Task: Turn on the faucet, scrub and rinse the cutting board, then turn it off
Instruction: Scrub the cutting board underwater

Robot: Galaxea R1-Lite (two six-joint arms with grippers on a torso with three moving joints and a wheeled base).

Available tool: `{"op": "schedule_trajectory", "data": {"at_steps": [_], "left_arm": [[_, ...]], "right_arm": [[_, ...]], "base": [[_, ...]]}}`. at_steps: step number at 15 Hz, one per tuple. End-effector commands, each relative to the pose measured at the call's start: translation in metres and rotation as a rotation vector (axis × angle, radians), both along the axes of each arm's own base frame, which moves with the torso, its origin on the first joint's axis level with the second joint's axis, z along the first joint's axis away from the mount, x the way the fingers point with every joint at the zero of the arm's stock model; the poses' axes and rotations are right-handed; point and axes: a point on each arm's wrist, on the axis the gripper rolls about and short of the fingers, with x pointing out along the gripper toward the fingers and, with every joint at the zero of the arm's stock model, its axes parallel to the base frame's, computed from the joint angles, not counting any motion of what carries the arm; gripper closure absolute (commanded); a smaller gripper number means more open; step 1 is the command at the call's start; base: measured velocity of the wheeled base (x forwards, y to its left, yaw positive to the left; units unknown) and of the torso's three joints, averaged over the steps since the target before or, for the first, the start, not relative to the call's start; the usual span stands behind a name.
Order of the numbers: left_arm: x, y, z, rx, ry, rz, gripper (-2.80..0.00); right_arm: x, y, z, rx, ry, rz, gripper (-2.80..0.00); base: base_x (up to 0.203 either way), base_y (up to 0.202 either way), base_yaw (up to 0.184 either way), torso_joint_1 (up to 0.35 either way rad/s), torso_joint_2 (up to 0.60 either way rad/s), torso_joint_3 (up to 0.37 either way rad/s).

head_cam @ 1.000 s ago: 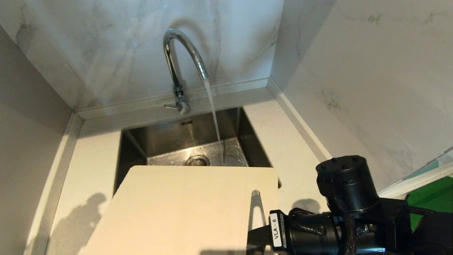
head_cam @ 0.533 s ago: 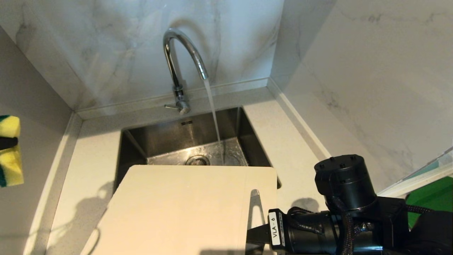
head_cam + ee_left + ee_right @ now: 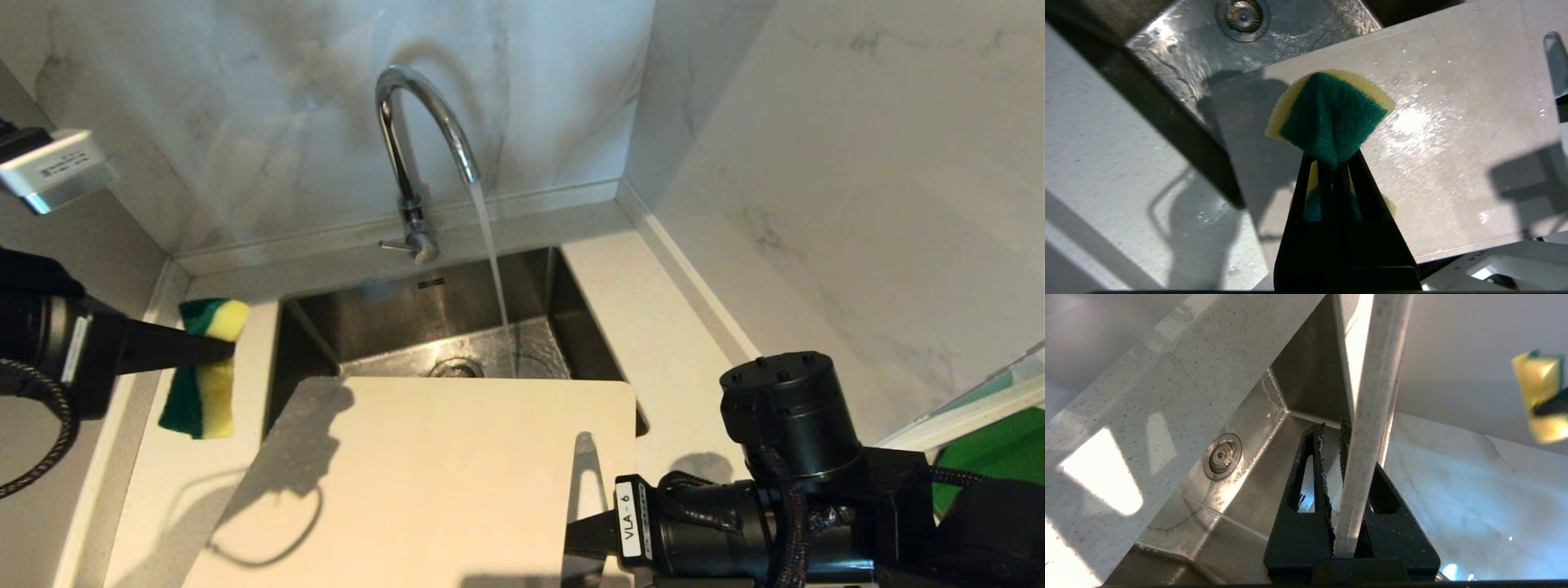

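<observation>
The chrome faucet (image 3: 408, 139) stands behind the sink, and water (image 3: 494, 269) runs from its spout into the basin. The cream cutting board (image 3: 433, 482) hangs tilted over the sink's near side. My right gripper (image 3: 584, 539) is shut on its right edge beside the handle slot; in the right wrist view the board's edge (image 3: 1367, 416) runs between the jaws of that gripper (image 3: 1332, 424). My left gripper (image 3: 224, 351) is shut on a yellow-and-green sponge (image 3: 204, 392) above the counter left of the sink. In the left wrist view the gripper (image 3: 1333, 157) pinches the sponge (image 3: 1331, 114) above the wet board (image 3: 1453, 163).
The steel sink (image 3: 326, 327) has a round drain (image 3: 455, 370) behind the board's far edge. Pale speckled counter (image 3: 678, 343) flanks it, and marble walls close in behind and on the right. A green surface (image 3: 996, 457) shows at the far right.
My left arm has swung in from the left edge, carrying the sponge rightwards to the sink's left rim. The board and right arm have barely moved. The water keeps running.
</observation>
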Motion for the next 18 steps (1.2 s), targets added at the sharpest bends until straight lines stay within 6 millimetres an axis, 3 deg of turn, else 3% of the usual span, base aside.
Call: {"op": "schedule_trajectory", "data": {"at_steps": [1,8,18], "left_arm": [[0.018,-0.029,-0.008,0.016,0.058,-0.049,0.0],[0.049,-0.1,-0.021,0.022,0.128,-0.138,0.0],[0.078,-0.112,-0.056,0.08,0.229,-0.092,0.0]], "right_arm": [[0.001,0.001,0.0,-0.001,-0.011,0.01,0.0],[0.001,0.0,0.001,0.0,-0.013,0.007,0.0],[0.001,0.001,0.005,0.015,-0.012,0.002,0.0]], "base": [[0.0,0.0,0.0,0.0,0.0,0.0],[0.0,0.0,0.0,0.0,0.0,0.0],[0.0,0.0,0.0,0.0,0.0,0.0]]}}
